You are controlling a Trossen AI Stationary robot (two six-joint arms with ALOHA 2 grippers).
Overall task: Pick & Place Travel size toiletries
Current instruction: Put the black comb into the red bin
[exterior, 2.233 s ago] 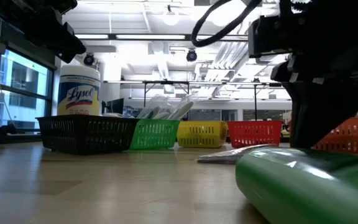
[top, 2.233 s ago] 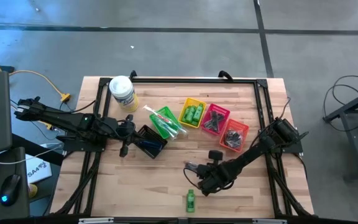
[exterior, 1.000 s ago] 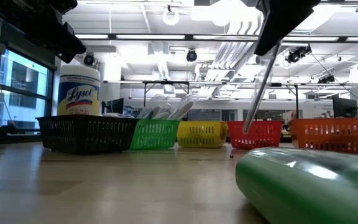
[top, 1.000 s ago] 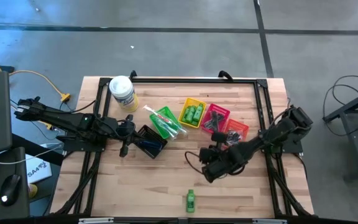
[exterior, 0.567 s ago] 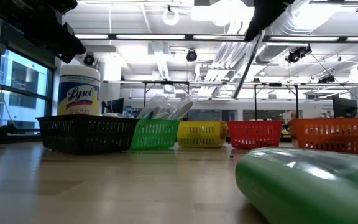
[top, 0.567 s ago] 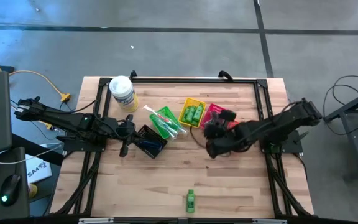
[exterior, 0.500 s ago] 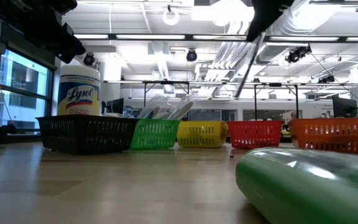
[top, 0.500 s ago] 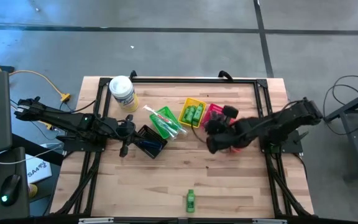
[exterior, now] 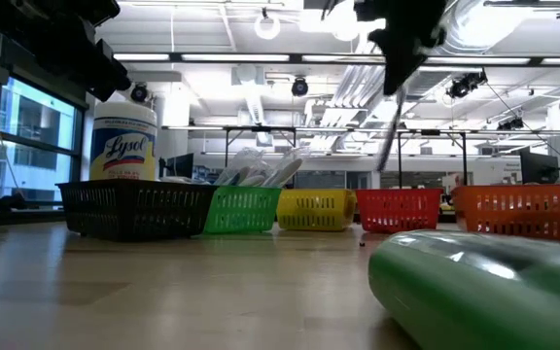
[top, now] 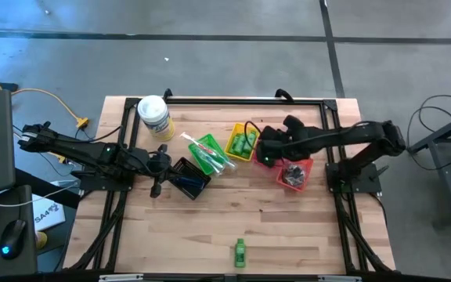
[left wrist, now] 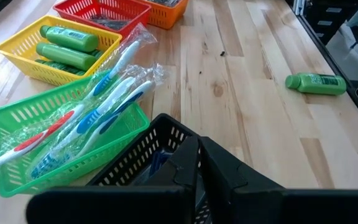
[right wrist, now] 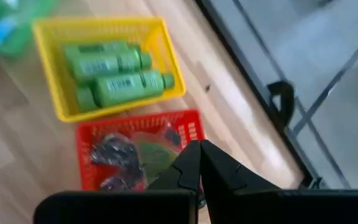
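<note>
1. Overhead, the right gripper [top: 266, 154] hangs over the red basket [top: 272, 141], its fingers pinched together; from this height I cannot tell whether anything is caught between them. The yellow basket [top: 234, 131] just beside it holds green bottles [top: 245, 143], the green basket [top: 202, 146] carries wrapped toothbrushes [top: 207, 154], and the orange basket [top: 295, 174] sits on the red one's other side. One loose green bottle [top: 240, 252] lies alone near the table's front edge, well apart from the baskets. The left gripper [top: 156, 166] waits beside the black basket [top: 190, 176], near a white-lidded tub [top: 154, 115].

2. At table height, the baskets stand in a row: black, green, yellow, red, orange. The loose bottle fills the near right corner. A thin flat strip [exterior: 389, 146] hangs down from the right gripper above the red basket.

3. From the left wrist, the left fingers [left wrist: 225, 171] are clenched with nothing in them, just over the black basket's rim.

4. From the right wrist, the right fingers [right wrist: 188, 167] are pressed shut above the red basket, where dark mesh bundles [right wrist: 112, 154] lie.
</note>
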